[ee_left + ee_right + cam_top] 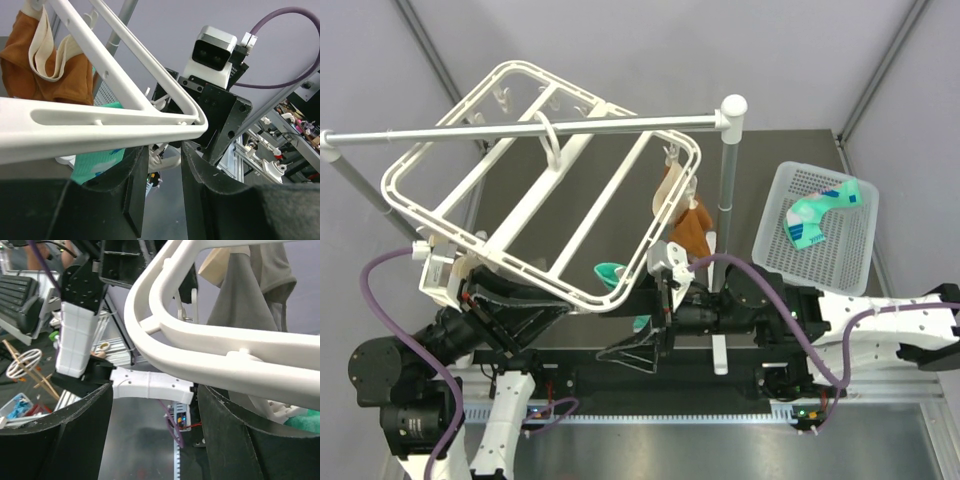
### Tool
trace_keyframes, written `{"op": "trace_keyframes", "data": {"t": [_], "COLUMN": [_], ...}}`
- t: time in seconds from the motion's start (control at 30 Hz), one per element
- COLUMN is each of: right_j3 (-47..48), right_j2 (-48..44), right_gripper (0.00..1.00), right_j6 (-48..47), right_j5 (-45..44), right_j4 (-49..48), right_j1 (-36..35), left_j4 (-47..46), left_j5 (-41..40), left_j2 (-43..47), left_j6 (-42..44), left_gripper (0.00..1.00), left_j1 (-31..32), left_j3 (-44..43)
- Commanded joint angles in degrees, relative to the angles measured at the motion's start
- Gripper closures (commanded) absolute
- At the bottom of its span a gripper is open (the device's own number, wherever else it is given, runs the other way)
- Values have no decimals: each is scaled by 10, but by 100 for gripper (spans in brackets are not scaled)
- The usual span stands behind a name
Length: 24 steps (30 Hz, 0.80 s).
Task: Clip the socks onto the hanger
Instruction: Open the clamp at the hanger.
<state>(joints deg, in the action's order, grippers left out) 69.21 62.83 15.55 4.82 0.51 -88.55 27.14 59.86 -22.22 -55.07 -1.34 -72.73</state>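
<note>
I keep the hanger (520, 272) tilted off the rail (520, 130) so its near edge reaches both arms. R gripper (155, 395) jaws are wide apart under the corner, with a sock (610, 272) beside it. L gripper (164, 150) is half-closed at the frame; I can't tell if it's gripping. 2nd sock (820, 215) is in the basket (860, 262).

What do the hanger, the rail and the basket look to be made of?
The hanger: glossy white moulded plastic, judging by its ribbed, rounded edges. The rail: probably a metal tube, smooth grey with a soft sheen. The basket: white plastic, duller-looking, with a moulded grid of holes.
</note>
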Motion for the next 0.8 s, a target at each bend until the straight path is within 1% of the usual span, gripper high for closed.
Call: {"op": "trace_keyframes", "data": {"t": [0.0, 0.1, 0.13, 0.23, 0.3, 0.43, 0.53, 0.77], "right_j3": [3, -20, -30, -66, -79, -78, -90, -89], "right_j2": [4, 0, -2, -11, -10, 0, 6, 24], "right_gripper": [32, 33, 34, 38, 42, 44, 48, 50], "right_j6": [-19, -34, -39, -55, -67, -81, -94, -101], "right_j5": [-70, -103, -114, -129, -131, -138, -149, -155], "right_j4": [-86, -122, -159, -218, -237, -247, -274, -300], "right_j1": [-13, -17, -19, -22, -23, -30, -37, -43], "left_j4": [-37, -37, -36, -39, -40, -39, -40, -51], "left_j5": [9, 9, 9, 9, 11, 10, 10, 11], "left_j2": [4, 3, 3, 4, 4, 4, 7, 11], "left_j6": [-15, -16, -16, -18, -20, -22, -23, -36], "left_gripper": [63, 63, 63, 63, 63, 64, 65, 66], "left_j1": [-8, -8, -8, -8, -7, -8, -8, -8], "left_j3": [-9, -7, -7, -4, -2, 1, 5, 11]}}
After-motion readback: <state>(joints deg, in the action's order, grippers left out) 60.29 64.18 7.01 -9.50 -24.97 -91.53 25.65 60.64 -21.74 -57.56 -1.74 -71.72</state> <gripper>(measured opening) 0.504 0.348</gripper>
